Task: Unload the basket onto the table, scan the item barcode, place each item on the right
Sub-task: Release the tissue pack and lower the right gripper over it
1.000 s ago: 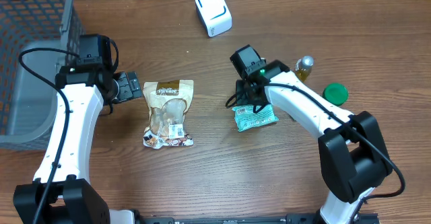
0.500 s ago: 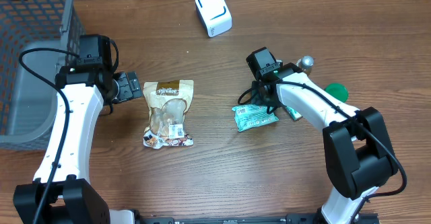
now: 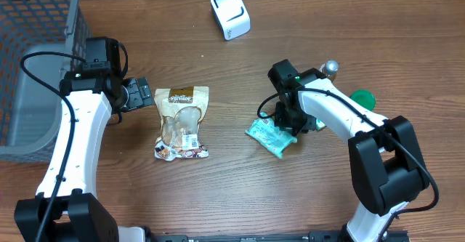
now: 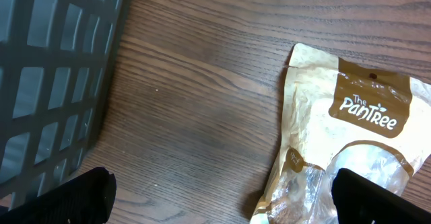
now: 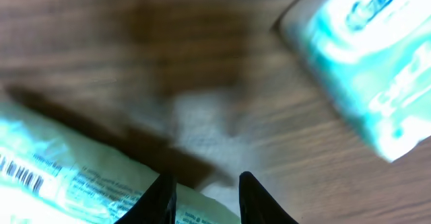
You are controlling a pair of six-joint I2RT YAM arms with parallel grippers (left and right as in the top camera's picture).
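A teal snack packet (image 3: 267, 136) lies on the table at my right gripper (image 3: 290, 126), which is part open and not gripping it. In the right wrist view the two dark fingers (image 5: 163, 196) are apart by the packet (image 5: 60, 177), and a barcode (image 5: 20, 170) shows on its printed face at the far left. The white scanner (image 3: 230, 12) stands at the back of the table, well away from the packet. My left gripper (image 3: 142, 95) is wide open just left of a tan PanTree bag (image 3: 182, 121), holding nothing; that bag (image 4: 350, 136) lies by its right finger (image 4: 380, 198).
A grey mesh basket (image 3: 29, 60) fills the far left. Behind my right arm lie a second teal packet (image 5: 363, 49), a green lid (image 3: 361, 100) and a small bottle (image 3: 330, 68).
My right gripper has shifted right and toward the front and the teal packet has turned on the table. The left arm has not moved.
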